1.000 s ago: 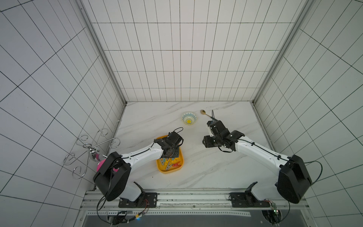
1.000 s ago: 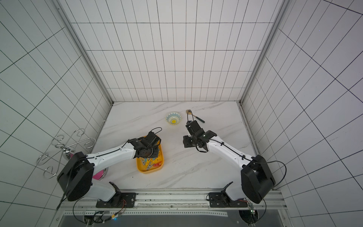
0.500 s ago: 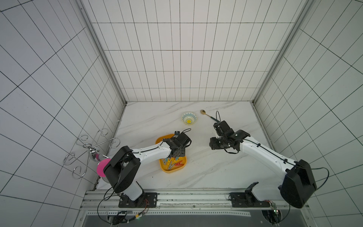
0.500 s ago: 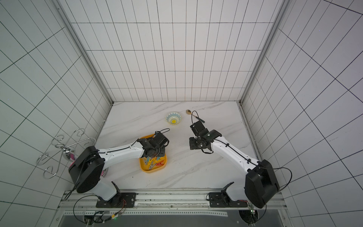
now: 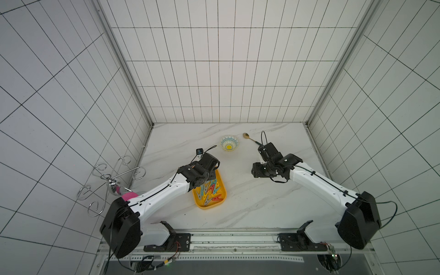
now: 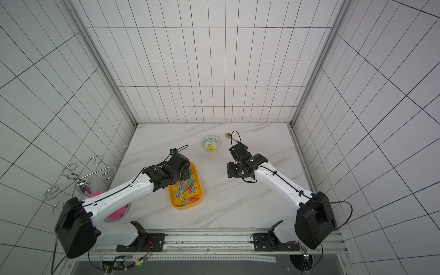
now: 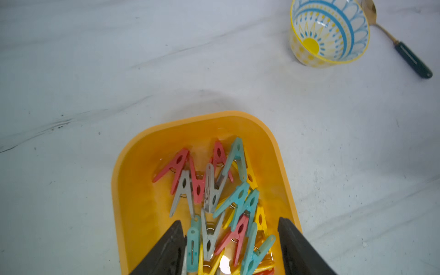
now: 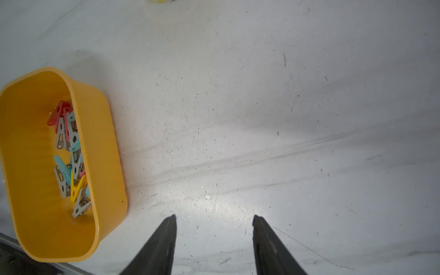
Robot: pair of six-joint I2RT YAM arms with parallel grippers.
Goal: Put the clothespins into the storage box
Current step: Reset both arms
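Chrome hook stand (image 5: 112, 176) stands at the left edge of the marble tabletop (image 5: 250, 202), not part of this job. Left gripper (image 7: 231, 220) hangs low over the back end of the yellow storage box (image 7: 190, 119). Its fingers are spread and pinch nothing; the pegs seen between them lie loose on the pile below. Clothespins (image 7: 214, 190) in red, grey, teal and yellow are heaped inside the box, which sits left of centre, roughly midway between the back and front edges. Patterned bowl (image 5: 229, 142) and gold spoon (image 5: 252, 139) are near the back edge, well apart from the box; leave them. Right gripper (image 8: 214, 216) is over bare marble right of centre, fingers spread, empty.

Step, my read: release into the box, likely the last one — no pegs visible on the tabletop in any view. Next: lift the left arm straight up so the fingers clear the rim without dragging a peg out, then check the patches hidden under both arms for strays.
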